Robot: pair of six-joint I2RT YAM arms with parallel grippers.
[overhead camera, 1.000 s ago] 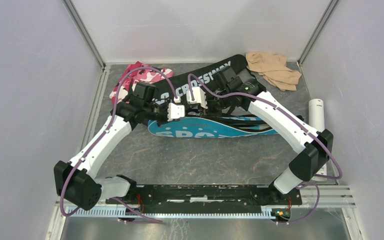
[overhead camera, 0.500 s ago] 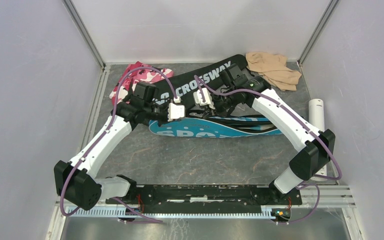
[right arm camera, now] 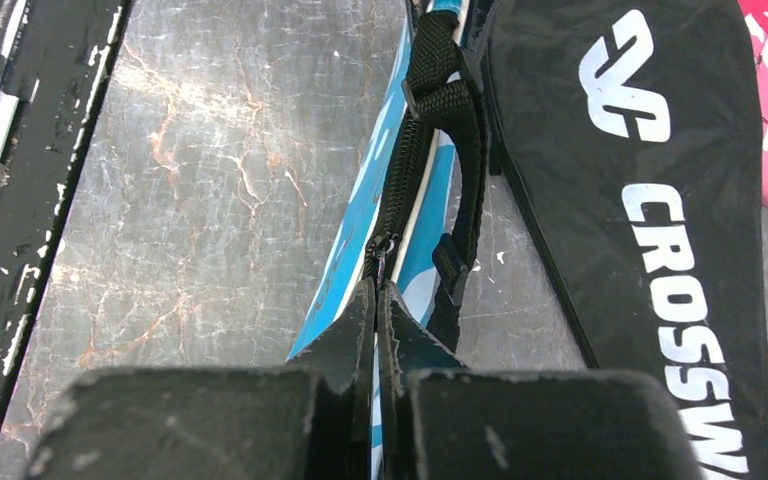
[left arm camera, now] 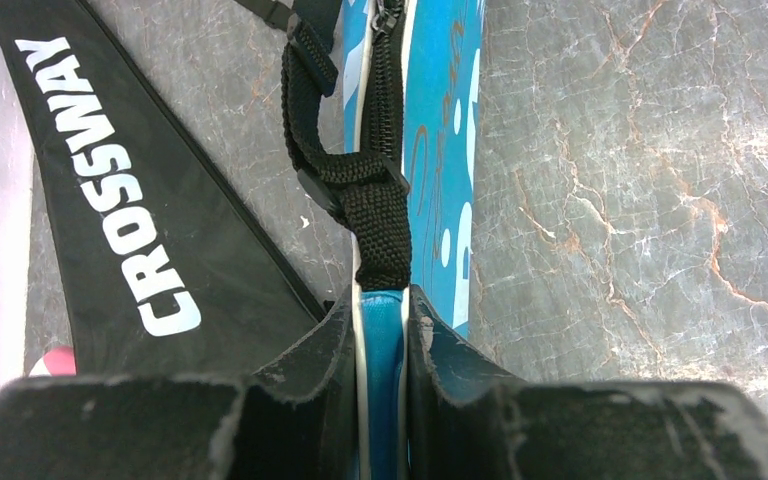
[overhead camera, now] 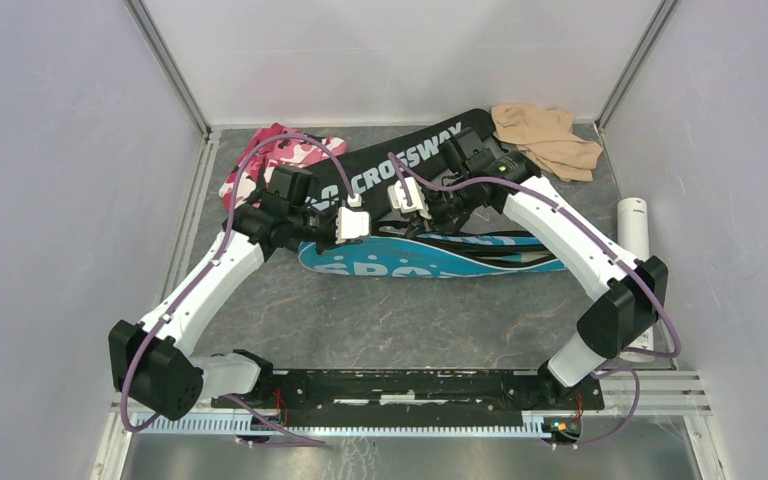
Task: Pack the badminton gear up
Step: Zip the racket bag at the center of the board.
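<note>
The blue "SPORT" racket cover (overhead camera: pixel 430 257) lies across the middle of the table, with the black "CROSSWAY" cover (overhead camera: pixel 400 160) behind it. My left gripper (overhead camera: pixel 352 222) is shut on the blue cover's upper edge (left arm camera: pixel 381 340), just below its black webbing strap (left arm camera: pixel 360 190). My right gripper (overhead camera: pixel 407 200) is shut on the same edge at the zipper (right arm camera: pixel 385 240), a little to the right of the left gripper. The long white tube (overhead camera: pixel 632 228) lies by the right wall. No rackets or shuttlecocks are in view.
A pink-and-white camouflage cloth (overhead camera: pixel 272 160) lies at the back left, partly under the black cover. A beige cloth (overhead camera: pixel 546 137) lies in the back right corner. The walls stand close on three sides. The black base rail (overhead camera: pixel 410 385) runs along the near edge.
My right gripper has turned a little but hardly moved along the blue cover's edge, leaving the gap to the left gripper about the same. The left gripper has hardly moved.
</note>
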